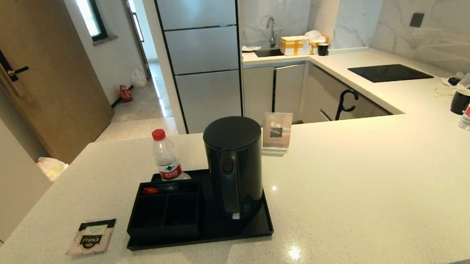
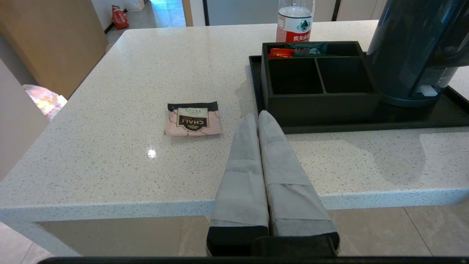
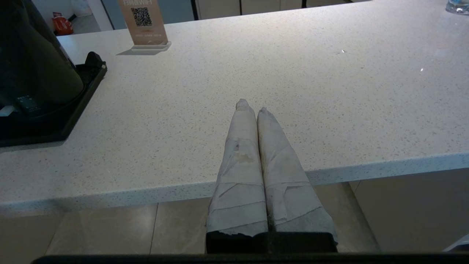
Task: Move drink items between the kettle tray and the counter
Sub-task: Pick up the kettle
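Both grippers hover at the counter's [image 1: 342,190] near edge, each pressed closed and empty: left gripper [image 2: 257,116], right gripper [image 3: 252,106]. The tea sachet [image 1: 91,236] lies on the counter at the tray's [image 1: 240,232] nine o'clock. The kettle [image 1: 234,166] stands upright on the tray, the water bottle [image 1: 166,156] at its ten o'clock.

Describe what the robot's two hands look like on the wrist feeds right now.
Each hand has two long tapered fingers wrapped in pale grey fabric tape, rising from a black base. The left hand has cleaner wrapping with neat tape bands. The right hand looks more worn, with brownish stains and frayed tape edges. No cables or markings show.
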{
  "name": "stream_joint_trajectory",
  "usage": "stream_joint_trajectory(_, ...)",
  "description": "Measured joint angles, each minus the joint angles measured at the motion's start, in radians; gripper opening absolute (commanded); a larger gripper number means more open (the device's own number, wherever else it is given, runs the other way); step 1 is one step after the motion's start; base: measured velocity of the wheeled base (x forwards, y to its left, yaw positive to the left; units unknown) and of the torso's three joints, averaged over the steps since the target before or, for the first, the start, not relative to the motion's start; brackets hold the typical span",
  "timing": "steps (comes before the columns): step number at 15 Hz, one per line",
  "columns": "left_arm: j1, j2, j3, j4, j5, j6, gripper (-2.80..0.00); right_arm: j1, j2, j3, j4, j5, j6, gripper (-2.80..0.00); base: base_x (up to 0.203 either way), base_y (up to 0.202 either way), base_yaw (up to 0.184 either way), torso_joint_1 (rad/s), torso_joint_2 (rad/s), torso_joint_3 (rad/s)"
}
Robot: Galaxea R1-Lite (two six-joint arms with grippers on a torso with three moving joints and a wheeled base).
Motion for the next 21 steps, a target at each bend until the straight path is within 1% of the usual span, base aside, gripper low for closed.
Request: stream_joint_trajectory(21, -0.001, 0.000, 0.000, 0.000, 0.000, 0.000, -2.80, 0.000, 0.000, 0.000, 0.001, -0.001, 0.000, -2.80, 0.000, 0.000, 0.000, 0.000, 0.00, 0.000)
